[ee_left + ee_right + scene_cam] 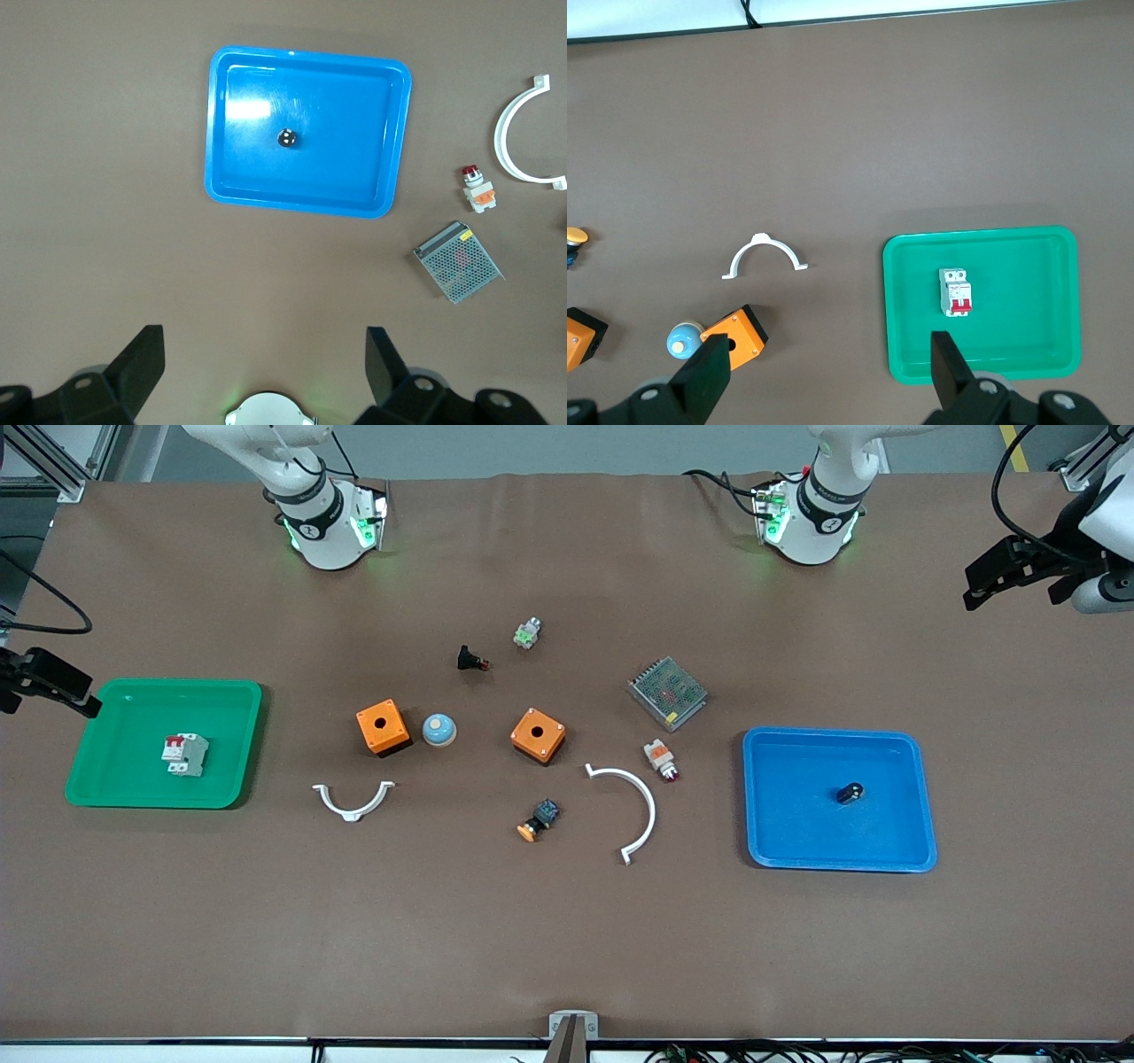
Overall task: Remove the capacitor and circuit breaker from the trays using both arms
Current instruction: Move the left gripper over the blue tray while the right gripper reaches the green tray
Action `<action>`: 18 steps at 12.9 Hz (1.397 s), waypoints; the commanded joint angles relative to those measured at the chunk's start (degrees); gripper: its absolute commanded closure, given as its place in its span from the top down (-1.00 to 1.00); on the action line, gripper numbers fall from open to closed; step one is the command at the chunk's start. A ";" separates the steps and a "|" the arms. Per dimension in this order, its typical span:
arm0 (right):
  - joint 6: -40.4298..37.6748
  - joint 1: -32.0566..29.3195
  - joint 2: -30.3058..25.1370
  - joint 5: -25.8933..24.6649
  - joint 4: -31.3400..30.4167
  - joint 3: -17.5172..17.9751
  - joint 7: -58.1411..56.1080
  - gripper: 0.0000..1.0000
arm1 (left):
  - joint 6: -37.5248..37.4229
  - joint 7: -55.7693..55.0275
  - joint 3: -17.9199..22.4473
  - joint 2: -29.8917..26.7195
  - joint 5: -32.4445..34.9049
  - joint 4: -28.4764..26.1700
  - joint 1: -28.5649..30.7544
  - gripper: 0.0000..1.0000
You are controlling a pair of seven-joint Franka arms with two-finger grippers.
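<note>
A robotics lab bench: two white arm bases [323, 522] with green status lights are bolted along one edge of a brown-covered table [567, 939], aluminium framing [53, 460] stands at a corner, and cables [797, 1052] trail along the edge nearest the front camera. Electrical parts lie scattered mid-table between a green tray [106, 779] and a blue tray [912, 806].

The front view looks down from high across the brown table [567, 921], facing both robots' bases. Each wrist view looks straight down from well above: the left shares the blue plastic tray [921, 797] [399, 133], the right the green plastic tray [106, 726] [1063, 257].
</note>
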 commanded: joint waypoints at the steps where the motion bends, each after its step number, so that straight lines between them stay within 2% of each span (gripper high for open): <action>1: -0.48 0.02 -0.14 0.02 0.51 -0.11 -0.15 1.00 | -1.30 1.14 -0.25 0.57 0.04 1.39 0.16 1.00; 4: -0.48 0.02 -0.14 0.02 0.60 -0.11 -0.06 1.00 | -1.21 1.22 -0.16 2.14 0.04 1.57 0.51 1.00; 7: -1.52 0.02 -0.14 -0.50 0.17 -0.20 -0.06 1.00 | -0.68 1.40 -0.08 9.06 1.44 5.24 0.77 1.00; 9: -6.00 -1.73 1.08 -2.34 -0.36 -0.37 -0.15 1.00 | 3.85 0.96 -0.08 11.81 1.44 3.78 0.69 1.00; 12: -5.67 -6.29 4.85 -3.14 -2.30 -0.37 -0.76 1.00 | 15.89 0.08 -0.16 11.82 1.44 -7.36 0.60 1.00; 15: -2.16 -10.51 9.95 -4.64 -2.82 -0.29 -7.60 1.00 | 27.23 0.17 -0.16 11.82 1.44 -18.00 0.60 1.00; 18: 6.34 -13.95 11.72 -4.55 -9.91 -0.29 -8.58 1.00 | 41.02 0.26 -0.16 12.95 1.44 -28.28 0.69 0.99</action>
